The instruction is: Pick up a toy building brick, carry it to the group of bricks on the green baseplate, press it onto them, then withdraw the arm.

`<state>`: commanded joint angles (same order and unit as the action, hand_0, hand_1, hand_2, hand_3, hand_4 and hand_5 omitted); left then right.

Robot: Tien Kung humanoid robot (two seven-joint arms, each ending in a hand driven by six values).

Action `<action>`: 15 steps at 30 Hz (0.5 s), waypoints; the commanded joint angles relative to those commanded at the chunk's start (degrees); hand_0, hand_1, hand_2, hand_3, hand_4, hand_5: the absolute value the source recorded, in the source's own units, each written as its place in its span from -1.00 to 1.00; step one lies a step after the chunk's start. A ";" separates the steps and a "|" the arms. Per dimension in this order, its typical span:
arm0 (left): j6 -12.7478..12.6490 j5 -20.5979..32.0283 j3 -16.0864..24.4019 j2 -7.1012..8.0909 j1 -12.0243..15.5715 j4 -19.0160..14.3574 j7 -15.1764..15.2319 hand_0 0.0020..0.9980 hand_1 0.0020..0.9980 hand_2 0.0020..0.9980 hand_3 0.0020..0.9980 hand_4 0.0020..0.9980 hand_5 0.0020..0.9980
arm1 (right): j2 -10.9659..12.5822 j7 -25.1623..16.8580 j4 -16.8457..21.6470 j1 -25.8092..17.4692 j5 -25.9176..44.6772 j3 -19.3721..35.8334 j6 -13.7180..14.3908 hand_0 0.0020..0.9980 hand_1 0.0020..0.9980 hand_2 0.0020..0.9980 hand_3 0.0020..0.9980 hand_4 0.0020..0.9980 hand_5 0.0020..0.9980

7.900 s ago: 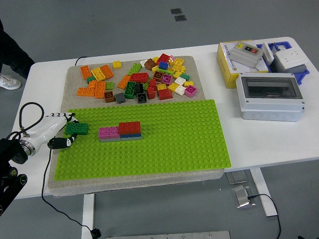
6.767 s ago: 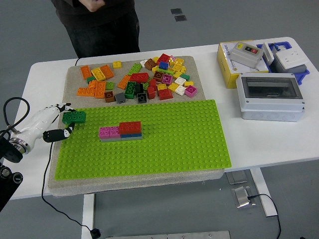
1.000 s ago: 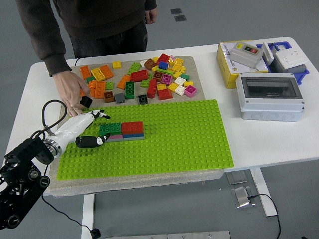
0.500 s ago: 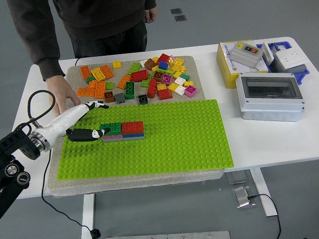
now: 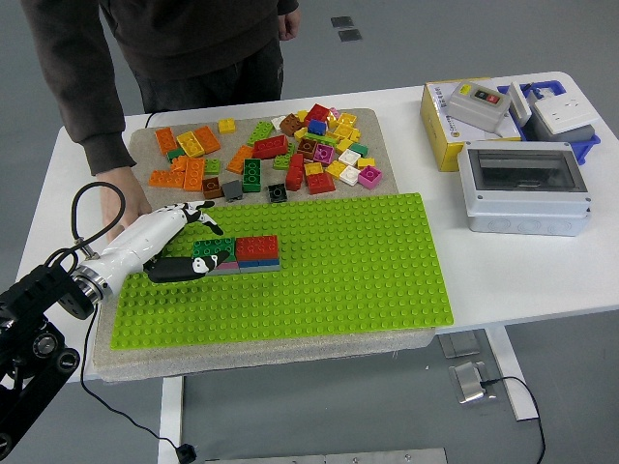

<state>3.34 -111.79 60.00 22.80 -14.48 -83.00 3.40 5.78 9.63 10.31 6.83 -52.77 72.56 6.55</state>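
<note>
Left hand [image 5: 174,242] fingers [image 5: 201,210] spread loose, black tips around the right half of the green brick [image 5: 213,249]; thumb [image 5: 179,268] lies low along the near side, upper fingers fan out just behind. Cannot tell if any tip actually touches the brick; not a closed grasp.

Green brick sits on top of a pink brick [image 5: 224,264], left end of the brick group [image 5: 238,255]; red brick [image 5: 257,248] just to its right over a blue-grey layer. Group stands on the green baseplate [image 5: 329,261], toward the counter's left side, mid-depth.

Baseplate lies on a grey felt mat [image 5: 140,145] that extends toward the far edge. Loose brick pile [image 5: 280,150] on the mat behind the baseplate: orange ones left, red, yellow, green, magenta mixed toward the middle.

Person's hand [image 5: 124,198] rests flat on the mat's left edge, just behind the robot's wrist, dark sleeve [image 5: 92,116] above it; person stands at the far edge.

Right side of the counter [image 5: 503,280]: grey enclosure box [image 5: 522,186] with clear lid, yellow box [image 5: 455,130] with a switch unit on top, blue tray [image 5: 561,111] at the far right corner. All well apart from the hand.

Black cable [image 5: 92,208] loops over the left forearm. Right arm out of view.
</note>
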 joint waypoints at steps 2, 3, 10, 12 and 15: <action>-0.93 -0.54 -0.42 -0.39 -0.17 0.69 0.38 0.95 0.94 0.87 0.21 0.33 0.45 | -0.01 -0.02 0.00 0.00 0.06 -0.05 0.01 0.28 0.27 0.26 0.24 -0.21 0.52; -1.30 -0.84 -0.57 -0.59 -0.26 1.03 0.53 0.95 0.94 0.87 0.21 0.33 0.45 | -0.02 -0.04 0.00 0.00 0.10 -0.07 0.01 0.28 0.27 0.26 0.24 -0.21 0.52; -2.79 -5.30 -1.53 -3.32 -1.32 4.96 1.36 0.95 0.93 0.88 0.21 0.34 0.43 | -0.04 -0.16 0.00 0.11 0.48 -0.39 0.02 0.28 0.27 0.26 0.25 -0.21 0.52; -2.90 -6.17 -1.63 -3.91 -1.51 6.09 1.42 0.95 0.93 0.88 0.21 0.34 0.43 | -0.05 -0.22 0.00 0.15 0.68 -0.52 0.01 0.28 0.27 0.26 0.25 -0.21 0.52; -3.16 -7.34 -1.70 -4.61 -1.75 7.69 1.66 0.95 0.93 0.88 0.21 0.33 0.46 | -0.09 -0.34 0.00 0.20 1.02 -0.70 -0.05 0.28 0.27 0.26 0.24 -0.21 0.52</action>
<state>0.19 -119.13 58.30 18.20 -16.24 -75.31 5.06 5.69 9.30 10.31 7.03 -51.75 71.86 6.50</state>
